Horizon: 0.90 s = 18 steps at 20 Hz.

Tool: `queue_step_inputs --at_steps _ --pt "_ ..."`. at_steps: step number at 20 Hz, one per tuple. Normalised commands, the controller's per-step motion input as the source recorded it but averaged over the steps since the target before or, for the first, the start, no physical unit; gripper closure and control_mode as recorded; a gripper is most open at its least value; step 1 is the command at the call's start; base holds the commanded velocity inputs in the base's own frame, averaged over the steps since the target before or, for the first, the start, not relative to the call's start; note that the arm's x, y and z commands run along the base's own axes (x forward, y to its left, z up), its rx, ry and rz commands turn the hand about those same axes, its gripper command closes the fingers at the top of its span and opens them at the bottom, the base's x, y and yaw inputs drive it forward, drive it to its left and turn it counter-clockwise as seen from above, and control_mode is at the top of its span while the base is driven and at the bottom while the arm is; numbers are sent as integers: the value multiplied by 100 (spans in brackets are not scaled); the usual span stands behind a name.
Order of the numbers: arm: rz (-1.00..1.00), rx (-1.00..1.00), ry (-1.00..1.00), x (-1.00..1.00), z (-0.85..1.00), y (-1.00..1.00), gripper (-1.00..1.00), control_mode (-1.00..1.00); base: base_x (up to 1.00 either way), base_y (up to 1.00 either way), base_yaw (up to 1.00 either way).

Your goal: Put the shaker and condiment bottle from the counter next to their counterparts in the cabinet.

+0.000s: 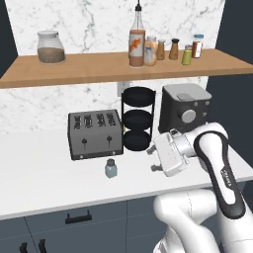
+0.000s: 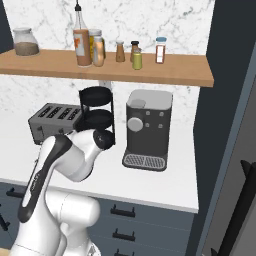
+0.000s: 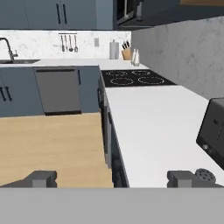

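- the tall slim condiment bottle (image 1: 137, 40) of orange-brown sauce with a clear neck and dark pour tip already stands upright on the long light-brown wooden shelf board, the cabinet (image 1: 89, 69), well above the jaws – that half of the task looks done.
- it stands just beside the counterparts (image 1: 170, 50), the cluster of small spice containers: a squat yellow jar close against it, then brown and yellow-green shakers and a red one with a blue cap further along.
- the small squat pale blue-green translucent shaker (image 1: 110, 168) with a grey cap is not yet moved – it stands upright on the long flat white counter (image 1: 39, 173), in front of the dark grey four-slot toaster (image 1: 95, 133).
- the white arm's two-finger gripper (image 3: 117, 178) has its jaws spread as wide as they go, with nothing between them.
- in the hand view, one dark fingertip sits beside a small round grey perforated cap (image 3: 204, 175) at the bottom right; i judge this to be the shaker's top, just outside the jaws rather than between them.
- in the left base view the hand hangs low over the counter, with the shaker near it on its toaster side and apart from it.
- what is left, as i judge it: bring the jaws around the shaker, close on it, lift it and set it on the shelf among the small shakers.
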Motion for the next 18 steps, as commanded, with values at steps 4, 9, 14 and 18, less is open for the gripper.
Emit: queue_step_inputs --at_steps 4,9,14,18 --pt "0 0 -3 10 -46 7 -100 -100 0 0 0" --pt "0 0 -1 10 -40 14 -100 -100 0 0 0" --pt "0 0 -1 14 -45 20 -100 -100 0 0 0" --pt "0 0 -1 14 -46 26 -100 -100 0 0 0"
